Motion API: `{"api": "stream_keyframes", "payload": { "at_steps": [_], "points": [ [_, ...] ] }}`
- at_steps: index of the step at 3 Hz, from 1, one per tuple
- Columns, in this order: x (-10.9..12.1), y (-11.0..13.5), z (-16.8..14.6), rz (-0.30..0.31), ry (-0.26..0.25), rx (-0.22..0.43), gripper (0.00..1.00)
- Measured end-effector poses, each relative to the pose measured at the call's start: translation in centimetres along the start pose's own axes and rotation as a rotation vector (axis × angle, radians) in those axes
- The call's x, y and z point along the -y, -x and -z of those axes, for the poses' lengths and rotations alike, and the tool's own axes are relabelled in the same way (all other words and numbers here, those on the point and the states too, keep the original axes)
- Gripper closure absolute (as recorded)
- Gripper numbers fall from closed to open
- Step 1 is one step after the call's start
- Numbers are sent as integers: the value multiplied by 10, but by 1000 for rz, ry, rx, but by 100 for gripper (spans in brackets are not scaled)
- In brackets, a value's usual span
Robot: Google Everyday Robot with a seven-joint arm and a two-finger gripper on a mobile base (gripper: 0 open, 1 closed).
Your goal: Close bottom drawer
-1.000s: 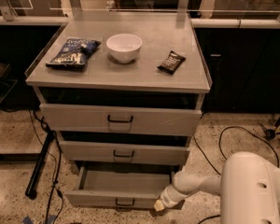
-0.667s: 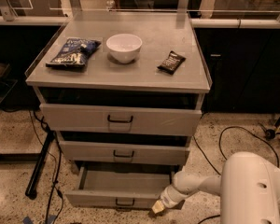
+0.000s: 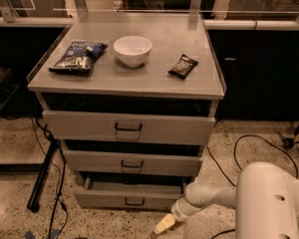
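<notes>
The bottom drawer [image 3: 104, 199] of the grey cabinet stands partly open, with a strip of its shallow tray [image 3: 134, 186] showing behind the short front panel. Its small dark loop handle [image 3: 134, 202] is at the middle of the front. My gripper [image 3: 163, 225] is low near the floor, just in front of and below the drawer's right corner. My white arm [image 3: 209, 197] reaches to it from the lower right.
The middle drawer [image 3: 132, 162] and the tall top drawer [image 3: 127, 127] also stand slightly out. On the cabinet top are a chip bag [image 3: 78, 56], a white bowl [image 3: 132, 50] and a dark bar [image 3: 183, 66]. Cables [image 3: 249, 148] lie on the floor to the right. A black pole [image 3: 42, 176] leans at the left.
The bottom drawer has slid further into the cabinet; less of its tray shows. My gripper has barely moved, and is now just in front of and below the right corner.
</notes>
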State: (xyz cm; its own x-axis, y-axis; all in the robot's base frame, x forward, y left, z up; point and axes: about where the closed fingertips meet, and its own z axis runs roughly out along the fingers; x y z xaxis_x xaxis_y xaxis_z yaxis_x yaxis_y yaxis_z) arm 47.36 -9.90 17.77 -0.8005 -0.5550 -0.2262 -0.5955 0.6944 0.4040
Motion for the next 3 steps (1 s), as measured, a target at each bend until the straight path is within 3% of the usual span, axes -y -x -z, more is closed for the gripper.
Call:
{"api": "stream_keyframes", "payload": {
  "at_steps": [1, 3],
  "points": [
    [0, 0, 0, 0, 0, 0, 16],
    [0, 0, 0, 0, 0, 0, 63]
  ]
}}
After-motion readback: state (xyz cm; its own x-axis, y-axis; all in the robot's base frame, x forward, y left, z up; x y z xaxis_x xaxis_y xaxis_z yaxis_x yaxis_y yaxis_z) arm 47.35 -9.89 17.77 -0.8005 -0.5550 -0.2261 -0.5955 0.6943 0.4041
